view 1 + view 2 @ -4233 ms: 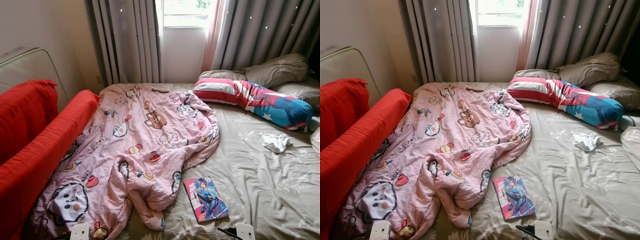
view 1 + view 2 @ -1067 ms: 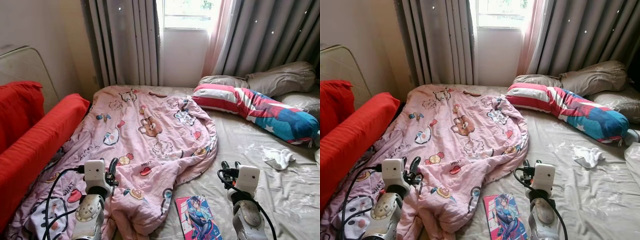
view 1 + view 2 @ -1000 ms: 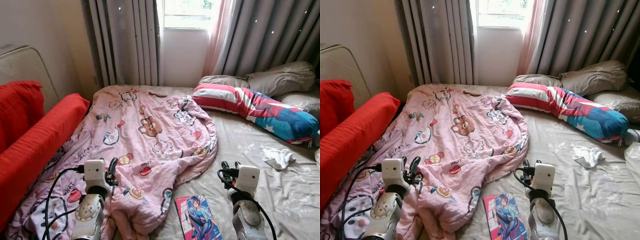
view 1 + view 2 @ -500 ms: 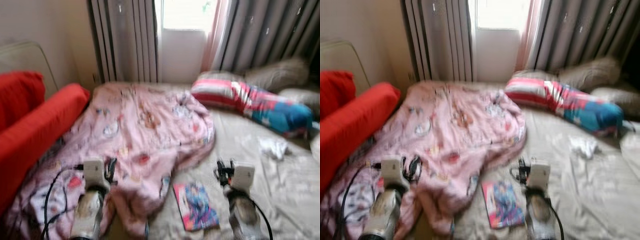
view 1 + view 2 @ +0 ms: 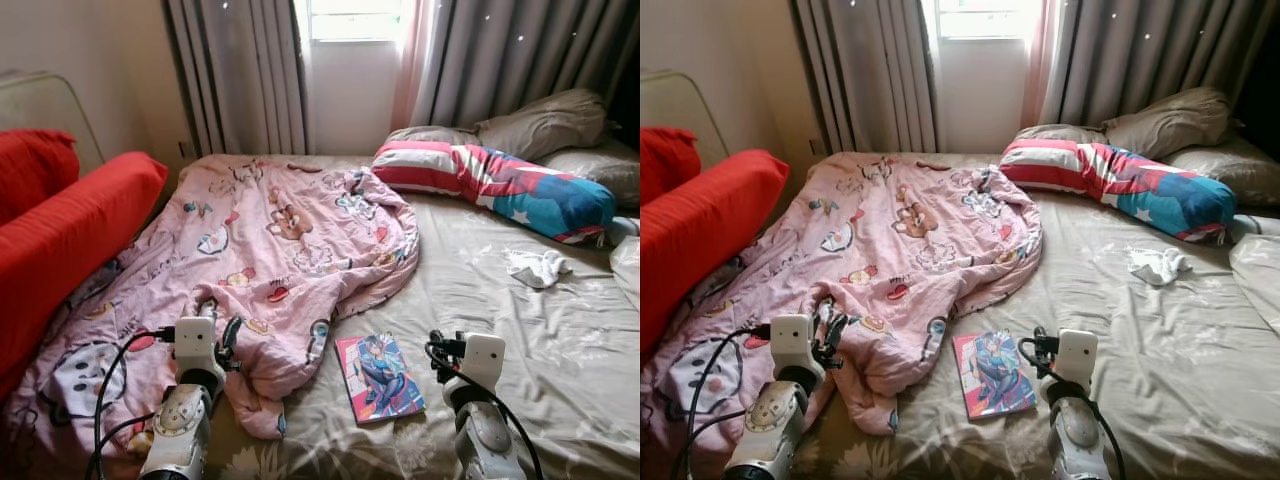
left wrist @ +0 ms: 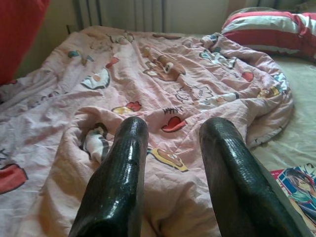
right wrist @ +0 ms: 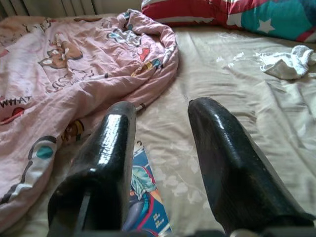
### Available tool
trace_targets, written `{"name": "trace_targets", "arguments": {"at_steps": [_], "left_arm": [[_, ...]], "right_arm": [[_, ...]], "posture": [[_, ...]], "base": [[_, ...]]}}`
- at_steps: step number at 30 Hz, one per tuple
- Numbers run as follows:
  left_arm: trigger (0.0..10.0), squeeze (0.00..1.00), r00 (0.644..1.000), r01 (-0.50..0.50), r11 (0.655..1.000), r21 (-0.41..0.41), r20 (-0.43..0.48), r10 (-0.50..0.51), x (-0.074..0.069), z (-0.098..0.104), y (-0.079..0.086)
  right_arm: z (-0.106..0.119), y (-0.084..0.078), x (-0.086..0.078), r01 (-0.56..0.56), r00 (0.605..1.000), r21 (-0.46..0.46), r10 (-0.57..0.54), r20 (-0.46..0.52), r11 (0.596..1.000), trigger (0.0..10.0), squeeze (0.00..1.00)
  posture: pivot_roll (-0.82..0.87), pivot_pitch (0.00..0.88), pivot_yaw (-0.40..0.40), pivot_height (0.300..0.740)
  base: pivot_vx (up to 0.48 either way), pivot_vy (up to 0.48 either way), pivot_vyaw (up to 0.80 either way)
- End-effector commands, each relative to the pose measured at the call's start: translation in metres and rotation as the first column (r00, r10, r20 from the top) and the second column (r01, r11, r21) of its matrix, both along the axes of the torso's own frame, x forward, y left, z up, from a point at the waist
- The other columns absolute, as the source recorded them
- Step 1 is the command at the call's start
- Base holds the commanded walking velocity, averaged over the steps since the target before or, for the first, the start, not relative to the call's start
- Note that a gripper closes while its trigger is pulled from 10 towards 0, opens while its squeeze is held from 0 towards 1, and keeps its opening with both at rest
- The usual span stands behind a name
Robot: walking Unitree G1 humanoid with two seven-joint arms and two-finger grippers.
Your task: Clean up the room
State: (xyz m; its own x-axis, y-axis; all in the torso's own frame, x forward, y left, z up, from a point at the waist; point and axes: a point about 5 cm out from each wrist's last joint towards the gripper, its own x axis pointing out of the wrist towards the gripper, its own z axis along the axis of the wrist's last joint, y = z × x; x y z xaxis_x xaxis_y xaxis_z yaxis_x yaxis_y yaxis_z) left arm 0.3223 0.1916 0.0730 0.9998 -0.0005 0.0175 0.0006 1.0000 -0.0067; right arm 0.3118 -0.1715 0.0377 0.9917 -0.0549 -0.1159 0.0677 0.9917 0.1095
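Note:
A crumpled pink cartoon quilt (image 5: 262, 245) covers the left half of the bed. A colourful comic book (image 5: 378, 377) lies flat on the beige sheet (image 5: 500, 310) beside the quilt's lower edge. A small white cloth (image 5: 537, 267) sits further right on the sheet. My left gripper (image 6: 174, 129) hovers open above the quilt's near fold, holding nothing. My right gripper (image 7: 160, 107) is open over the sheet, just right of the book (image 7: 143, 195), holding nothing.
A long striped red, white and blue pillow (image 5: 492, 186) and grey pillows (image 5: 540, 120) lie at the head of the bed. Red cushions (image 5: 70, 230) border the bed's left side. Grey curtains (image 5: 240, 75) and a window stand behind.
Both arms rose into view since the earliest frames. Over the last second the camera shifted and tilted down a little; the grippers keep their open pose.

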Motion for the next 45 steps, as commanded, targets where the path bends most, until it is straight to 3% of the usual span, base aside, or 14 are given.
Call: {"name": "trace_targets", "arguments": {"at_steps": [1,9,15,45], "left_arm": [[10.0,0.00,1.000,0.003,1.000,0.005,-0.011,-0.003,0.0007,0.0000,0.0009],[10.0,0.00,1.000,0.006,1.000,0.005,-0.025,-0.005,-0.0011,-0.0036,0.0002],[10.0,0.00,1.000,0.007,1.000,0.006,-0.022,-0.007,-0.0011,-0.0031,-0.0004],[10.0,0.00,0.999,0.038,0.999,0.001,-0.029,-0.038,-0.0018,-0.0049,-0.0070]], "right_arm": [[-0.0036,0.0023,-0.0006,-0.008,1.000,0.008,0.008,-0.028,1.000,10.0,0.00],[-0.0074,0.0013,-0.0024,-0.007,0.999,0.005,0.008,-0.054,1.000,10.0,0.00],[-0.0074,0.0005,-0.0023,-0.009,0.999,0.000,0.009,-0.053,1.000,10.0,0.00],[-0.0095,0.0036,-0.0022,-0.061,0.995,-0.020,0.059,-0.074,0.998,10.0,0.00]], "posture": [[-0.04,0.034,-0.024,0.645],[-0.04,0.031,-0.023,0.645],[-0.04,0.028,-0.022,0.613],[-0.04,0.000,-0.019,0.613]], "base": [[0.000,0.000,0.00],[0.000,0.000,0.00],[0.000,0.000,0.00],[0.033,0.000,0.00]]}}
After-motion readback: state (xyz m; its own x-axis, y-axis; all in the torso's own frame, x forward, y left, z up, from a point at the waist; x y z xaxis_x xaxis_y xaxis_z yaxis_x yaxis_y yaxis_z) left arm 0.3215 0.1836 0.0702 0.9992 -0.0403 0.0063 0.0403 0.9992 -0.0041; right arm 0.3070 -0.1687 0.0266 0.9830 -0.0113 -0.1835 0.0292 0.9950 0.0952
